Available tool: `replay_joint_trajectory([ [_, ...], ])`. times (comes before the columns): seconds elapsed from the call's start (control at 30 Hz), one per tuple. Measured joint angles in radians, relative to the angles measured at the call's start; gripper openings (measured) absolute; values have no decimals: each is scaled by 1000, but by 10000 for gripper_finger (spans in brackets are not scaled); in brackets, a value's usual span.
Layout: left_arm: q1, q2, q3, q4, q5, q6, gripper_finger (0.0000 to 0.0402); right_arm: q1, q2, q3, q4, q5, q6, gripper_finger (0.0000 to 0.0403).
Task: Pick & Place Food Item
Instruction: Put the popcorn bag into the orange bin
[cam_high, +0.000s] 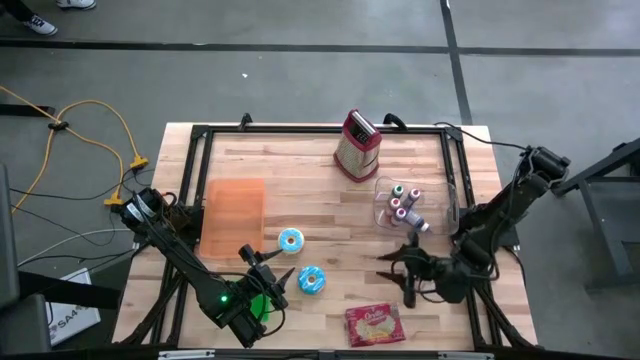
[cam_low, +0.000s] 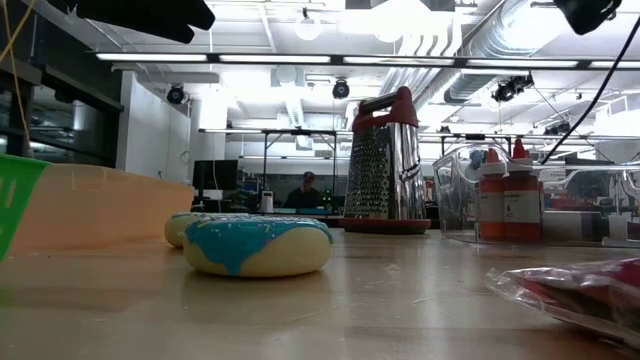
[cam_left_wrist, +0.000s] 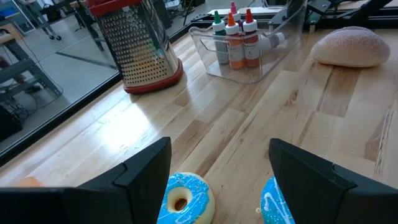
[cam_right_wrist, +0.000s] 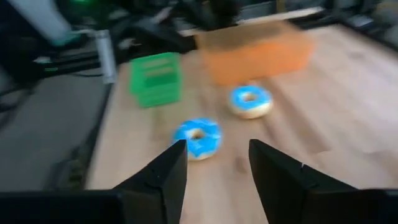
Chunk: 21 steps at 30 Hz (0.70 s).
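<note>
A: Which step is this?

B: The approach, I'd judge; nothing is picked up yet. Take the steel grater as landmark: two blue-iced doughnuts lie on the wood nearer the robot than it. The near doughnut is the likelier target, and the far doughnut sits between it and the grater.

A: And the grippers?

B: The right gripper hovers above the table on the near doughnut's other side from the left arm, fingers spread with nothing between them. The left gripper waits just beside that same doughnut, jaws wide and empty.

A: What does the next move call for?

B: Probably lowering and straddling the ring across its width, then closing gently.

A: How would it handle?

B: Round, glossy icing over a pale body that looks soft, so it may slip or dent. The grater is hard perforated metal with a red rim, and the orange bin looks hollow and see-through
</note>
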Motion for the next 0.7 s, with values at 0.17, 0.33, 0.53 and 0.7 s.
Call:
replay_joint_trajectory([
  [0.17, 0, 0, 0, 0, 0, 0, 262, -26, 0, 0, 24, -187, 22, 154],
  [0.33, 0, 0, 0, 0, 0, 0, 262, -45, 0, 0, 25, -323, 97, 152],
  [0.53, 6, 0, 0, 15, 0, 0, 262, -43, 0, 0, 15, -443, 307, 152],
  [0.7, 9, 0, 0, 75, 1, 0, 262, -40, 0, 0, -7, -511, 423, 152],
])
